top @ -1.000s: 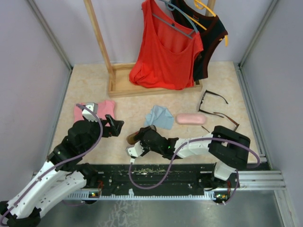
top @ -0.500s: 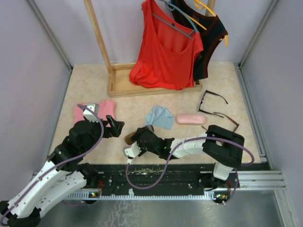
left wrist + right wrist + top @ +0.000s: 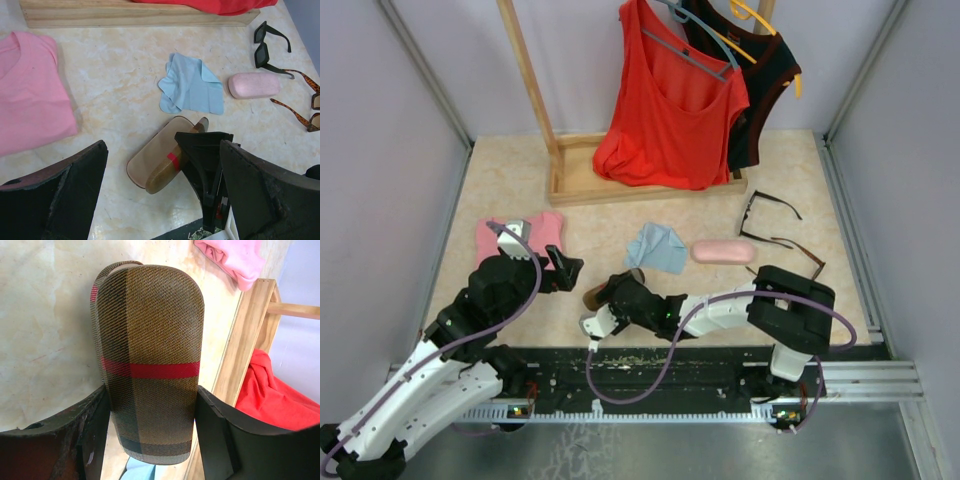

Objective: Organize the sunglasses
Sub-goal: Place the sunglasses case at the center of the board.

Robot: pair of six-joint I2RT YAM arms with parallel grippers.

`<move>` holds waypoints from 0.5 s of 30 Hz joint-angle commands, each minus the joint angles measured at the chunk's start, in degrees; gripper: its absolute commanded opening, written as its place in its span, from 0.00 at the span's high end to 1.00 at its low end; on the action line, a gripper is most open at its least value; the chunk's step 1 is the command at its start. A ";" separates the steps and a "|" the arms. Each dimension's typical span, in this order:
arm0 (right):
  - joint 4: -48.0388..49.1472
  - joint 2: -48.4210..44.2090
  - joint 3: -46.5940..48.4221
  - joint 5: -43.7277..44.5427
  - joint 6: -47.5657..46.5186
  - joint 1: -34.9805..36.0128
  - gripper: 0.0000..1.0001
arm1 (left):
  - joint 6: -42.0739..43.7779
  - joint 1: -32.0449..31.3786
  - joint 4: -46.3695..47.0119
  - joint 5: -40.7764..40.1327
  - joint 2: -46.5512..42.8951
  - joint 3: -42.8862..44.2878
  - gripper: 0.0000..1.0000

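Brown plaid fabric with one red stripe covers the oblong glasses case (image 3: 150, 340), which the right gripper (image 3: 150, 410) is pinching across its sides at the near middle of the scene, probably steadying it to take a pair. The left gripper (image 3: 162, 150) is hovering just left of it, fingers spread wide and holding nothing, seemingly waiting to help. The thick black-framed sunglasses (image 3: 767, 208) are lying well apart at the far right. The slim reddish-brown sunglasses (image 3: 800, 253) are lying just nearer, beside an oblong pink case (image 3: 723, 251).
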 commanded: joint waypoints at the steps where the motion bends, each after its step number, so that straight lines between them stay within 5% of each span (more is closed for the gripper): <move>1: 2.76 -1.38 0.00 0.16 0.89 0.94 0.40 | -0.51 -0.23 0.46 -0.10 -0.70 -0.42 0.02; 15: 1.87 -6.91 -2.62 -2.48 3.89 1.83 0.18 | -1.80 -0.23 -0.01 0.08 -0.91 -0.94 0.02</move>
